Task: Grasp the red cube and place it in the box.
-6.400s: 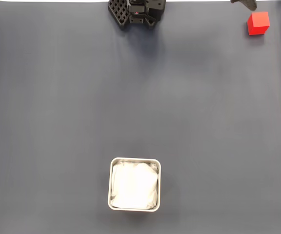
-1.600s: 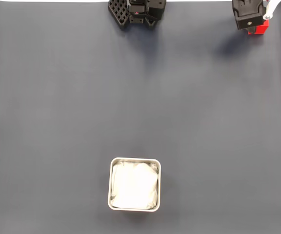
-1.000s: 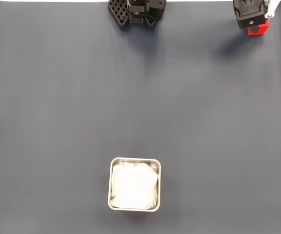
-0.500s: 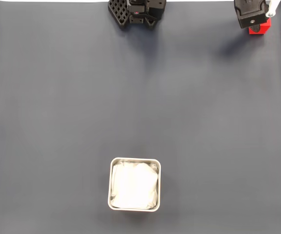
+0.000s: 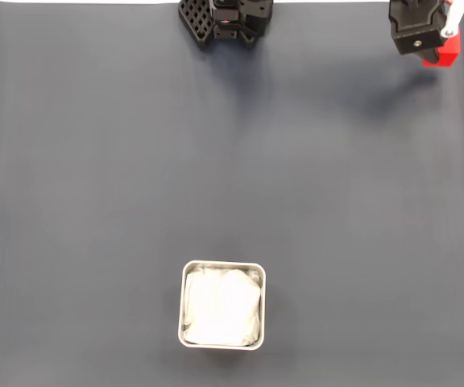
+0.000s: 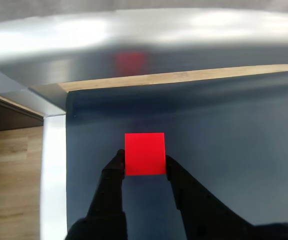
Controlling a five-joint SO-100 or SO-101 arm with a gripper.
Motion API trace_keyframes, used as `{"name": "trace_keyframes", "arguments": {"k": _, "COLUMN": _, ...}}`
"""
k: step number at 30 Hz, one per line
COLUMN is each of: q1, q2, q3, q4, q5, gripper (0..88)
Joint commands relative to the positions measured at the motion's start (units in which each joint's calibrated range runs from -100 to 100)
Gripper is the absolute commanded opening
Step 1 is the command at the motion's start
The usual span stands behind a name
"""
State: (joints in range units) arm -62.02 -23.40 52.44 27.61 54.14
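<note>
Well, going from left to right in the fixed view, the box sits near the bottom edge of the dark grey mat, a bit left of the middle, with its pale rim around a white crumpled lining. Up at the top edge, above the box, the arm's black base stands on the mat. Far over in the top right corner the gripper hangs with its black body covering most of the red cube, so just a red corner and side peek out to the right of it, with a bit of white part beside.

On the wrist view, at the left, a strip of wooden floor runs beside the mat's pale edge, and a wooden strip lies along the mat's far edge. Toward the middle, the two black fingers press against the left and right faces of the red cube, so the gripper is clamped on it. Whether the cube rests on the mat or is lifted off it, I cannot tell
</note>
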Motion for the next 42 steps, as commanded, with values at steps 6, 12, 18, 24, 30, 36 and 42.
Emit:
{"name": "trace_keyframes", "arguments": {"k": 6, "q1": 4.35, "q2": -5.63, "q3": -6.0, "q4": 5.43, "q5": -1.32, "gripper": 13.2}}
{"name": "trace_keyframes", "arguments": {"k": 12, "q1": 8.11, "q2": -7.88, "q3": -7.37, "q4": 7.72, "q5": -1.12, "gripper": 13.2}}
{"name": "trace_keyframes", "arguments": {"k": 18, "q1": 12.37, "q2": -8.66, "q3": -8.65, "q4": 8.38, "q5": -0.83, "gripper": 13.1}}
{"name": "trace_keyframes", "arguments": {"k": 24, "q1": 16.35, "q2": -9.09, "q3": -11.11, "q4": 9.61, "q5": -0.88, "gripper": 13.1}}
{"name": "trace_keyframes", "arguments": {"k": 30, "q1": 23.03, "q2": -8.05, "q3": -14.58, "q4": 9.61, "q5": -0.83, "gripper": 13.1}}
{"name": "trace_keyframes", "arguments": {"k": 36, "q1": 26.79, "q2": -6.15, "q3": -17.4, "q4": 9.94, "q5": -1.22, "gripper": 13.1}}
{"name": "trace_keyframes", "arguments": {"k": 42, "q1": 29.92, "q2": -3.89, "q3": -21.42, "q4": 10.92, "q5": -1.9, "gripper": 13.1}}
